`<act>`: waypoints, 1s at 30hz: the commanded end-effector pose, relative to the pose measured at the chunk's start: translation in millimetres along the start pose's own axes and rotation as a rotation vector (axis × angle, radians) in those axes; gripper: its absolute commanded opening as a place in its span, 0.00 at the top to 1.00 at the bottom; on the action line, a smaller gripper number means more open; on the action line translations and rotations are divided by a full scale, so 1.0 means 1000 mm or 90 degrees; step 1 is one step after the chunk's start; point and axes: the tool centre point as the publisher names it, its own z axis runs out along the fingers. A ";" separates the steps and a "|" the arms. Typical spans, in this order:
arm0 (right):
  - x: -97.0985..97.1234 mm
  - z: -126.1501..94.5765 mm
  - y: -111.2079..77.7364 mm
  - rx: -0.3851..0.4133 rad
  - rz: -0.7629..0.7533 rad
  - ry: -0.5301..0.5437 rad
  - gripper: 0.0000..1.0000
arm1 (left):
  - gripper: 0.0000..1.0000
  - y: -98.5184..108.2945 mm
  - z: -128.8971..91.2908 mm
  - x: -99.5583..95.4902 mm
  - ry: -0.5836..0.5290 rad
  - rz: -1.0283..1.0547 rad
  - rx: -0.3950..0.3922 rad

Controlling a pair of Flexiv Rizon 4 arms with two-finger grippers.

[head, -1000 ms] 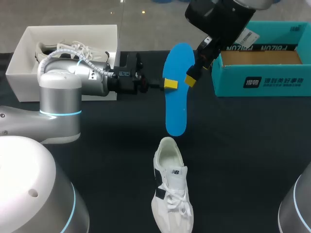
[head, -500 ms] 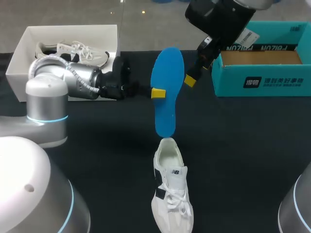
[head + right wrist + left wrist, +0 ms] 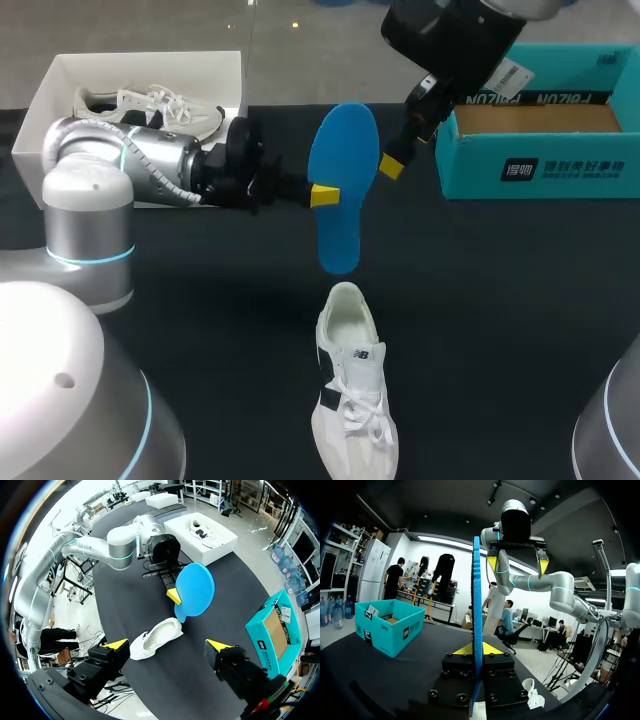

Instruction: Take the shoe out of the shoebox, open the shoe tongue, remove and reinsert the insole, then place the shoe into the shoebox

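My left gripper is shut on a blue insole and holds it upright in the air above the heel of the white shoe, which lies on the black table. In the left wrist view the insole stands edge-on between the yellow tips of that gripper. My right gripper hangs open just right of the insole, apart from it. From the right wrist, the right gripper is spread wide high over the shoe and the insole.
A teal shoebox stands open at the back right. At the back left a white box holds another white shoe. The left arm's forearm lies across the table in front of the white box.
The left arm has carried the insole leftward, away from the right gripper, and turned it slightly. The right arm and the shoe on the table have stayed put.
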 end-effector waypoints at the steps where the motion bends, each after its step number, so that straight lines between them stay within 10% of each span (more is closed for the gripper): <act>1: -0.001 0.001 0.001 0.001 0.001 0.000 0.00 | 1.00 0.001 0.000 0.000 0.000 0.001 0.000; 12: -0.001 0.001 0.001 0.001 0.001 0.000 0.00 | 1.00 0.009 0.003 0.017 0.098 0.237 -0.055; 30: -0.001 0.001 0.001 0.001 0.001 0.000 0.00 | 1.00 0.039 -0.008 0.031 0.118 0.382 -0.007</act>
